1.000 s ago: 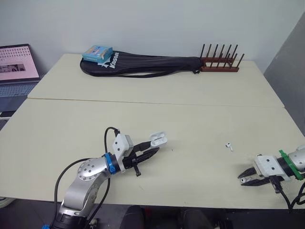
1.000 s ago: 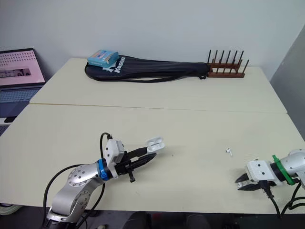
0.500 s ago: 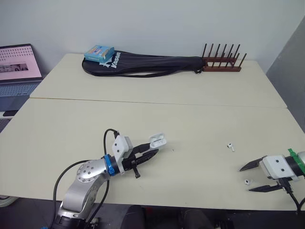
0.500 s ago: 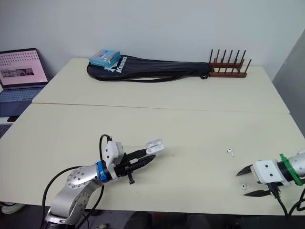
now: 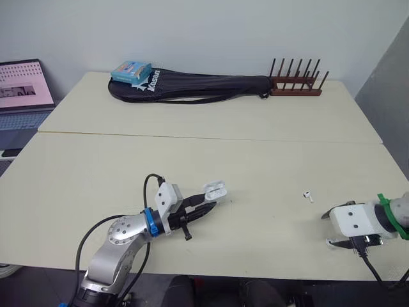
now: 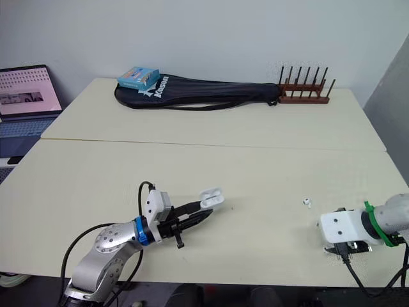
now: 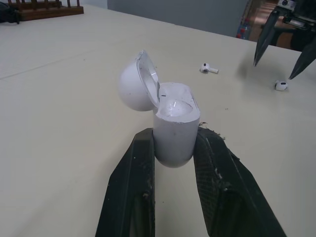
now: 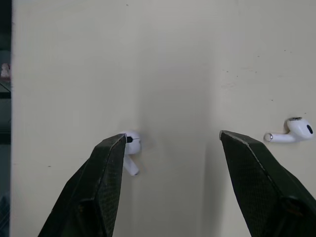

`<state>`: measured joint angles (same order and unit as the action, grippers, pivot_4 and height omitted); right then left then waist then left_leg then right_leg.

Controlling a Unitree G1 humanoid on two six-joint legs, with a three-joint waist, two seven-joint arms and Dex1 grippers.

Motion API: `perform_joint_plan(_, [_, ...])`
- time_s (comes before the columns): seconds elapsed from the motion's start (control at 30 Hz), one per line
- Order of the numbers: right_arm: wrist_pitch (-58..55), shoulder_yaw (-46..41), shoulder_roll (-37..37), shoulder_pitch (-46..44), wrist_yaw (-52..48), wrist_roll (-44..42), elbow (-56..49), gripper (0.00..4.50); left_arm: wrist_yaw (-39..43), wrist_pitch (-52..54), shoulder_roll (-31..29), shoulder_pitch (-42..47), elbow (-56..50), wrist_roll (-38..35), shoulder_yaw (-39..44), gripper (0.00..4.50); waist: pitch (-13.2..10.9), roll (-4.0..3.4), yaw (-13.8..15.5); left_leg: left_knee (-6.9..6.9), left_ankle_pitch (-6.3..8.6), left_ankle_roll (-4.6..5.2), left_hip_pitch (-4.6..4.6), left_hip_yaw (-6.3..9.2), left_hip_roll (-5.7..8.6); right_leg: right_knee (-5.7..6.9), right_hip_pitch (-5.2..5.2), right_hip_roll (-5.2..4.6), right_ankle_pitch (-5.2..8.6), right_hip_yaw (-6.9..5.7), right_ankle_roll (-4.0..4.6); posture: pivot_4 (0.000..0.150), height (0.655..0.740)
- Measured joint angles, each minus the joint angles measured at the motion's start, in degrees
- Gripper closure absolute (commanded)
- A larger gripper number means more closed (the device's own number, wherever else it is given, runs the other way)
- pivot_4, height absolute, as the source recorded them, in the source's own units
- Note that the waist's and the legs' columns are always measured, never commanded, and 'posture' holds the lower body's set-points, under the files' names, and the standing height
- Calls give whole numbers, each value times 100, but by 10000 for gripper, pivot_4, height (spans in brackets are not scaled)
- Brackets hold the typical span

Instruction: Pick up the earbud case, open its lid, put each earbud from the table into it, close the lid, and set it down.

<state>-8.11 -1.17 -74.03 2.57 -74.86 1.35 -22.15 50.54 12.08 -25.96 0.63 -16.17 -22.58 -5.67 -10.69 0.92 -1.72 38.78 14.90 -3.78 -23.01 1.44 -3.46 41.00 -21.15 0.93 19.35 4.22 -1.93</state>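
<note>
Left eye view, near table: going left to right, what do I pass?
left pincer, clamped on the open earbud case → earbud lying loose on the table → right pincer, open

2 cream tables (image 5: 255, 160) butted edge to edge before a plain pale wall (image 5: 211, 32), a black racket bag (image 5: 204, 86), blue box (image 5: 131, 70) and brown peg rack (image 5: 295, 87) along the far side, an open laptop (image 5: 22, 89) off to the left.
</note>
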Motion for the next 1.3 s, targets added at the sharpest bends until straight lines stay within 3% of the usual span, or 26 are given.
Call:
perform_joint_plan(0.63, [-35, 490, 27, -352, -207, 194, 176, 13647, -126, 39, -5, -101, -161, -5, -3, 37723, -1, 0, 6, 0, 0, 0, 0, 0, -1, 0, -1, 0, 0, -1, 1, 1500, 6925])
perform_joint_plan(0.83, [-722, -146, 23, -315, -298, -490, 198, 13647, -140, 40, -4, -96, -162, -6, -4, 37723, -1, 0, 7, 0, 0, 0, -2, 0, 0, 0, 0, -1, -3, -1, 7, 1500, 6925])
perform_joint_plan(0.93, [-1104, -664, 21, -40, -270, -710, 204, 19993, -143, 40, -5, -103, -163, -7, -3, 37723, -1, 1, 7, 0, 0, 0, -2, 2, 0, -1, 1, 0, -3, -3, 7, 1500, 6925])
perform_joint_plan(1.17, [-1519, -902, 279, 638, 139, -717, -40, 44826, -147, 40, 16, -76, -155, -5, -20, 37723, -1, 1, 7, 0, 0, 0, -2, 1, 1, 0, 0, 1, 1, -1, 0, 1500, 6925])
perform_joint_plan(1.3, [-1644, -902, 385, 940, 237, -720, -271, 45000, -140, 40, 20, -40, -147, -4, -21, 37723, -1, 2, 6, 1, 0, 0, -2, 0, 1, -1, 1, 0, 4, 1, -6, 1500, 6925])
